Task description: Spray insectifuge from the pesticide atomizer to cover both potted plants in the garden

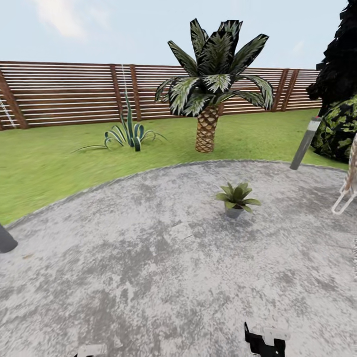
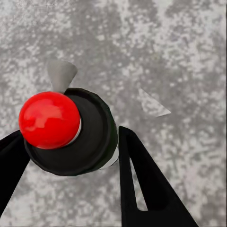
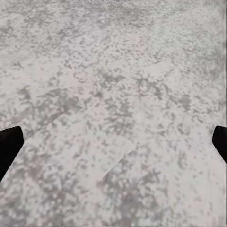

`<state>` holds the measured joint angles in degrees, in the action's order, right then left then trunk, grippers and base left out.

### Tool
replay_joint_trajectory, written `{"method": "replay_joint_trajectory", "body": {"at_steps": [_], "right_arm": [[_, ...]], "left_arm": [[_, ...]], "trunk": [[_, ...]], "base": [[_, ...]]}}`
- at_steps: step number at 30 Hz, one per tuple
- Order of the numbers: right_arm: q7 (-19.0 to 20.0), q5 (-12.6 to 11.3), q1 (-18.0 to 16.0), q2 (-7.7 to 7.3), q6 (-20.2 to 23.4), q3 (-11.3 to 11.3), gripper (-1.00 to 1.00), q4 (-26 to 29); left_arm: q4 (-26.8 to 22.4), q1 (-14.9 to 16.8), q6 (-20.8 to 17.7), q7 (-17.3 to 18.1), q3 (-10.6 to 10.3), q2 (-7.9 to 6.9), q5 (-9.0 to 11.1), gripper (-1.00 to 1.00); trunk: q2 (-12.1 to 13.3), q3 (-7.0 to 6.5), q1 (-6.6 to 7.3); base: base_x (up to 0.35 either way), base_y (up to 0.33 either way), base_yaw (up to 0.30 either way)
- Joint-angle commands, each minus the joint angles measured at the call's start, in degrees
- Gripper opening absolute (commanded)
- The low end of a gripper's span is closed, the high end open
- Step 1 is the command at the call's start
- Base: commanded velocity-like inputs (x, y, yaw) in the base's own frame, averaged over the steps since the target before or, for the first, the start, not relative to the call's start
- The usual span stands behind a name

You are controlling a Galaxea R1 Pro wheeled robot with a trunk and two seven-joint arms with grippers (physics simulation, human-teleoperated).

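Note:
The pesticide atomizer shows end-on in the left wrist view as a dark round body with a red knob and a pale grey spray nozzle. My left gripper is shut on it, one black finger on each side. One potted plant, a low green rosette in a small grey pot, stands on the grey paving ahead and slightly right in the head view. My right gripper is open over bare paving, its fingertips wide apart and holding nothing.
Behind the plant, a scaly-trunked palm and a spiky agave grow on the lawn before the slatted fence. A grey post, a dark bush and a white frame stand at the right.

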<state>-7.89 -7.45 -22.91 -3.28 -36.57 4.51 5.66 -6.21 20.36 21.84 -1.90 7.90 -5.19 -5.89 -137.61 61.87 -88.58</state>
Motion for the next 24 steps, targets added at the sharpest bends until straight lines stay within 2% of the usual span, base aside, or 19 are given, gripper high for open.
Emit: {"method": "replay_joint_trajectory", "body": {"at_steps": [1,6,24], "right_arm": [[-0.1,-0.5,0.0,0.01,-0.1,0.5,1.0,0.0],[-0.1,-0.5,0.0,0.04,-0.2,0.5,1.0,0.0],[-0.3,-0.7,0.0,0.02,-0.3,0.3,1.0,-1.2]], "left_arm": [[0.1,0.0,0.2,-0.2,0.4,0.0,-0.6,-1.0],[0.1,0.0,0.2,-0.2,0.4,0.0,-0.6,-1.0],[0.1,0.0,0.2,-0.2,0.4,0.0,-0.6,-1.0]], "trunk": [[0.0,0.05,-0.02],[0.0,0.05,-0.02],[0.0,0.05,-0.02]], "base": [[0.284,-0.199,-0.3],[0.283,-0.199,-0.224],[0.281,-0.202,-0.006]]}}
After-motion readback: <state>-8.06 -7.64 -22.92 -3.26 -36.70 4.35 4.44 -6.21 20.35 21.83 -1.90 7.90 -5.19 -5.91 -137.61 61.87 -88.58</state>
